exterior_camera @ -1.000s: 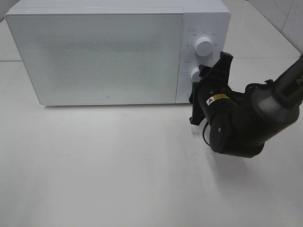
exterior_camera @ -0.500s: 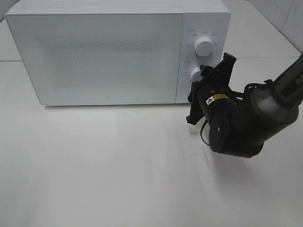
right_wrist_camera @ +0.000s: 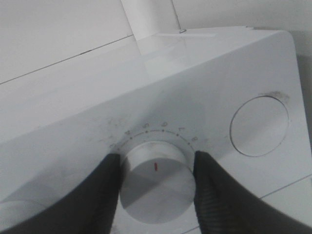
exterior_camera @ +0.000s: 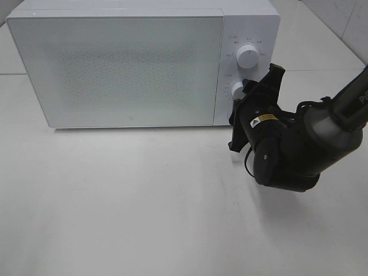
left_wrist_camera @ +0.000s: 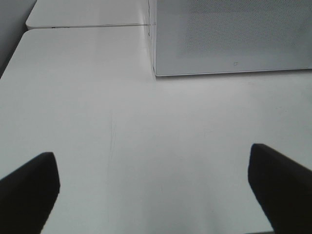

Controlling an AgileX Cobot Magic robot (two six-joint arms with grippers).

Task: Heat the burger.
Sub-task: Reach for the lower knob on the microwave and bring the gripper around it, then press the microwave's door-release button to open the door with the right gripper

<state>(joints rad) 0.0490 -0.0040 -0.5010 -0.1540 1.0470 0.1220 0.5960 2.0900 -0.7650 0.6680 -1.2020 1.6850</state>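
With right fingers (right_wrist_camera: 105, 195) clamped half-closed on the lower dial (right_wrist_camera: 155, 187) of the microwave (exterior_camera: 126, 63) and left fingers (left_wrist_camera: 29, 187) wide open, empty, advise rotating squarely about the dial's axis under even pressure.

white microwave (exterior_camera: 247, 23), dotted grey door (exterior_camera: 121, 69), red-marked white dial (right_wrist_camera: 155, 192), black right gripper (right_wrist_camera: 155, 163), white table (exterior_camera: 144, 201)

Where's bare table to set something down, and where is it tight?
The table in front of the microwave is bare, from its left end across to the right arm; the left gripper hangs open over bare table too. Tight only at the lower knob, where the right gripper is clamped.
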